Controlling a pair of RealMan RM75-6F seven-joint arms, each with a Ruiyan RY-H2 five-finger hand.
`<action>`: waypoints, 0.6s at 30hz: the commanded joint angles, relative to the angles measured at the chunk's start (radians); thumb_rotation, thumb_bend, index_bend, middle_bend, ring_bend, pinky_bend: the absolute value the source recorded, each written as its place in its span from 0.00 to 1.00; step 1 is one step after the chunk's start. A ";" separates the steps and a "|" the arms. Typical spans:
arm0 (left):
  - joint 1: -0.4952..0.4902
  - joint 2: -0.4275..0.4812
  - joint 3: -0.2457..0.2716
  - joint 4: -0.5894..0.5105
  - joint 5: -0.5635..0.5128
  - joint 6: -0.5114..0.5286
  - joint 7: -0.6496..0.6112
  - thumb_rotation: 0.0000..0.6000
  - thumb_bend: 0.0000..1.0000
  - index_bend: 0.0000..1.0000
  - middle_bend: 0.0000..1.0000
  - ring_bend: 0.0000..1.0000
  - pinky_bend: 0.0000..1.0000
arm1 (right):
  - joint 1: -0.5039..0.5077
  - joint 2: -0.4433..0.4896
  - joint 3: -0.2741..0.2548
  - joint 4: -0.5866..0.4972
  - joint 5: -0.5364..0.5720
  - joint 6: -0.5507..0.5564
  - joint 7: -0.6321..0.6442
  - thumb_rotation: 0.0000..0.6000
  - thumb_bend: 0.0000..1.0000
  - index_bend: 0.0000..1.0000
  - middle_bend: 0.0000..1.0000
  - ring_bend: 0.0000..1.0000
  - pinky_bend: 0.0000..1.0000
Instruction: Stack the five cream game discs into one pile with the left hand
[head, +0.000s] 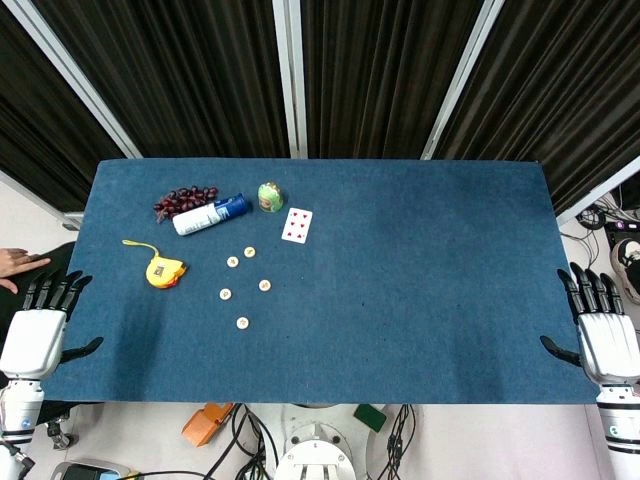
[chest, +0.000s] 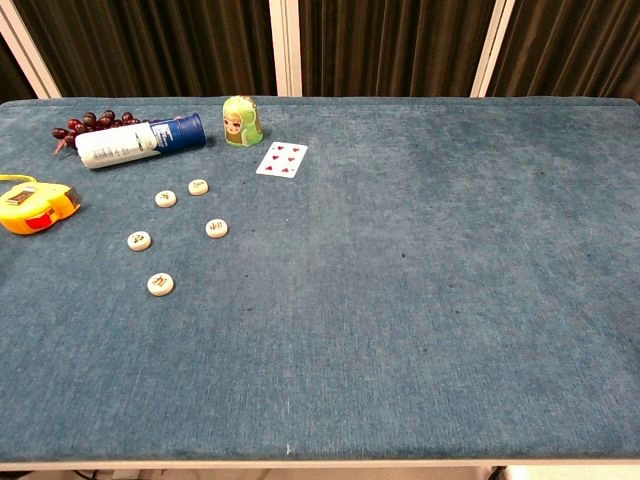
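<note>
Discs (head: 243, 288) lie scattered and apart on the desk (head: 420, 300), just right of the yellow tape measure (head: 164, 271); none is stacked yet. Your left robot hand (head: 45, 325) hovers above the desk's edge, fingers apart and empty, as does the right robot hand (head: 600, 325). Reaching in, you could clip the tape measure or nudge a neighbouring disc away, because the discs are thin and lie flat.

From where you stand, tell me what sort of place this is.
Probably a robot lab or test cell: a blue felt table backed by dark curtains, loose cables on the floor, and assorted props like the tape measure.
</note>
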 joint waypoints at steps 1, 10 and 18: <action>-0.003 -0.003 0.002 0.002 -0.002 -0.009 0.002 1.00 0.12 0.14 0.09 0.00 0.00 | 0.002 0.001 -0.001 -0.002 0.000 -0.003 -0.001 1.00 0.24 0.00 0.04 0.00 0.00; -0.047 -0.010 -0.007 -0.019 0.036 -0.043 -0.003 1.00 0.14 0.14 0.10 0.00 0.00 | -0.006 0.015 0.006 -0.004 -0.008 0.023 0.016 1.00 0.24 0.00 0.04 0.00 0.00; -0.205 -0.088 -0.049 -0.003 0.041 -0.233 -0.026 1.00 0.23 0.27 0.13 0.03 0.00 | -0.020 0.027 0.009 -0.010 -0.014 0.053 0.031 1.00 0.24 0.00 0.04 0.00 0.00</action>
